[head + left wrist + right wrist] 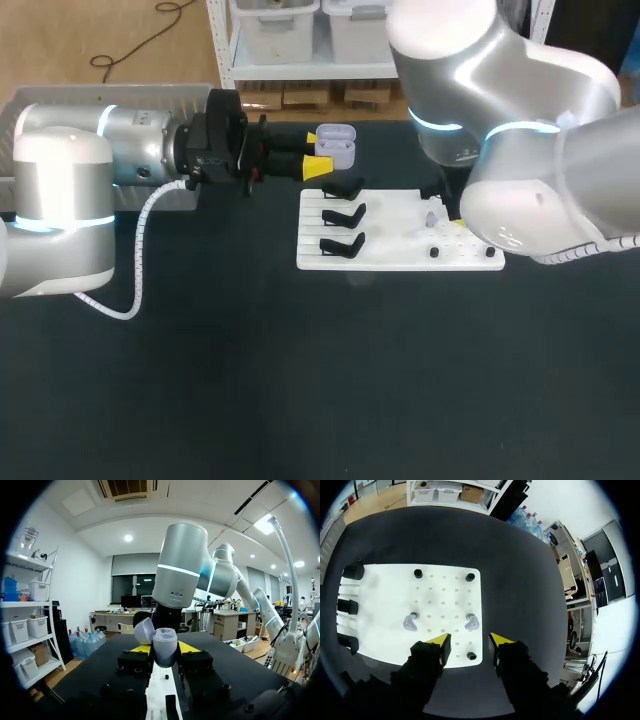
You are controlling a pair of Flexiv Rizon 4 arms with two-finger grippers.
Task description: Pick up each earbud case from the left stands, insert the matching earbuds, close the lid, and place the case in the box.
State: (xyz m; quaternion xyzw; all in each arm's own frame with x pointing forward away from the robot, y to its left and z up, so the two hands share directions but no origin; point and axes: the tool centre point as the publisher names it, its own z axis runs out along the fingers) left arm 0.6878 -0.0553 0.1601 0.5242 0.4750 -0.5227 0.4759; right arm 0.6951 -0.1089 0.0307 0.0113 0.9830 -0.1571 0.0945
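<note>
Lavender case (165, 646) is clamped in left jaws; 2 earbuds (471, 623) are set just ahead of spread, empty right jaws.

One earbud case (335, 145) is in sight, with its lid open. One white board (385, 595) lies on the one dark table (300, 380). Along the board's edge are three black stands (345, 213), the same count in the head view and the right wrist view. Two earbuds (410, 622) sit on the board, and three small black pegs (418, 573) show. There are two grippers, the left gripper (318, 156) and the right gripper (467, 639), each with two yellow tips (439, 640), four in all.
</note>
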